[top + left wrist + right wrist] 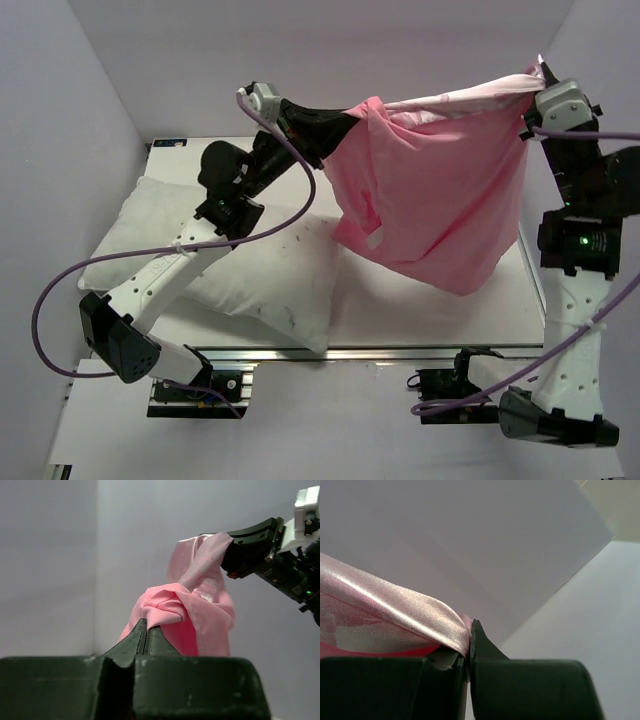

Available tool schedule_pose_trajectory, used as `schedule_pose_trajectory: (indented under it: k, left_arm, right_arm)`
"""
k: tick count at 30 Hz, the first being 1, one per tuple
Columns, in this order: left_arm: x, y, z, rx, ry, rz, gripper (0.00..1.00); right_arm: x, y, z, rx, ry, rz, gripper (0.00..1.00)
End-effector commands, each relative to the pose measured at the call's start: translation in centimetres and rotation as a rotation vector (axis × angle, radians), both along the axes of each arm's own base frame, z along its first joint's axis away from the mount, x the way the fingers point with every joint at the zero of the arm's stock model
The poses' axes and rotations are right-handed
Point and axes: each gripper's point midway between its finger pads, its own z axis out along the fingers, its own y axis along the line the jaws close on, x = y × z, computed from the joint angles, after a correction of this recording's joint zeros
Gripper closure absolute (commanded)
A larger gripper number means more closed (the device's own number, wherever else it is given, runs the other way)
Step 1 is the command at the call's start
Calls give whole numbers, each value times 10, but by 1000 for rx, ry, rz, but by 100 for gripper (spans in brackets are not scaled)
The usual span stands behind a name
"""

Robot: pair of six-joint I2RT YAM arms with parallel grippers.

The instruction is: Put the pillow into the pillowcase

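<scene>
The left gripper (pixel 352 118) and right gripper (pixel 533 88) are pinching the hanging pillowcase (pixel 440 200). Its smooth satin may be slipping from such small pinches, falling onto the pillow (pixel 260 280).

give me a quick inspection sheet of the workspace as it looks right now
surface: white table, with the pillow on its left part
job's things: pillow lies flat, not in the case; pink pillowcase hangs stretched between the two grippers over the table's right part
clutter: nothing seen
grippers: left gripper shut on a bunched corner of the pillowcase; right gripper shut on its shiny edge
cables: purple cable loops off the left arm; second cable runs along the right arm
surroundings: plain white walls around the table
</scene>
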Motion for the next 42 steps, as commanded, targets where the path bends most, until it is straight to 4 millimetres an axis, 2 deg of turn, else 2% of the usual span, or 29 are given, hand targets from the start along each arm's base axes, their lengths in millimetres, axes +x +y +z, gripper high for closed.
schedule_pose_trajectory:
  k: [1,2,3,4,5,6,8,9,10,11,12,13,15,17,18,20,21,22,24,26,27,29,30,31,32,34,37,38,42]
  left_arm:
    - [64,8,-47,54,185,234,100]
    - [76,10,-56,77,206,278,100]
    - [87,12,-60,87,220,314,100]
    - [109,10,-88,135,298,379,100]
    - [122,12,-99,155,326,408,100]
    - [139,8,-119,198,371,431,100]
    - [156,3,-139,224,414,440,100]
    - [162,-1,-143,233,420,441,100]
    - [178,-3,-169,259,468,479,100]
    - [185,-4,-179,266,487,492,100]
    - [191,-7,-185,275,495,499,100]
    - [201,-11,-211,312,538,512,100]
    - [211,-11,-225,332,566,546,100]
    - [220,-5,-250,365,614,596,100]
    - [223,0,-255,370,628,622,100]
    - [226,17,-266,382,667,674,100]
    - [228,26,-269,381,682,709,100]
    - [229,38,-278,393,709,728,100]
    - [228,47,-280,399,726,730,100]
    - [227,53,-287,412,746,717,100]
    - [225,53,-287,417,751,704,100]
    - [221,55,-298,450,782,695,96]
    - [221,55,-300,454,784,694,88]
    - [221,57,-300,451,789,692,78]
    - [222,59,-298,445,788,693,55]
    - [225,64,-290,430,781,702,34]
    - [231,69,-262,428,725,706,23]
    - [231,70,-253,438,703,703,14]
    - [221,85,-200,499,571,749,6]
  right_arm:
    - [61,-33,-46,39,117,-133,100]
    - [83,-37,-81,38,186,-137,100]
    - [98,-39,-101,21,225,-139,100]
    - [127,-44,-132,18,291,-146,100]
    - [143,-48,-149,25,334,-152,100]
    - [174,-54,-186,40,424,-161,100]
    - [201,-62,-211,80,488,-171,100]
    - [213,-65,-204,91,480,-179,100]
    - [236,-68,-234,124,543,-178,100]
    - [248,-69,-240,138,556,-175,100]
    - [258,-69,-222,149,523,-181,100]
    - [281,-71,-255,162,598,-192,100]
    - [312,-70,-260,195,618,-188,100]
    - [321,-57,-267,214,653,-136,100]
    - [322,-50,-270,212,665,-110,92]
    - [316,-31,-270,217,694,-29,76]
    - [307,-22,-262,220,697,18,53]
    - [300,-17,-273,233,747,36,45]
    - [281,-11,-266,253,781,64,27]
    - [262,-10,-277,269,833,75,22]
    - [243,-3,-258,271,816,115,20]
    - [214,12,-280,278,911,205,18]
    - [186,33,-267,250,918,328,18]
    - [170,46,-275,248,961,386,18]
    - [153,64,-295,246,1018,439,18]
    - [129,97,-296,210,1022,470,17]
    - [112,123,-329,254,1108,428,17]
    - [105,142,-333,256,1123,453,16]
    - [112,158,-362,328,1194,344,11]
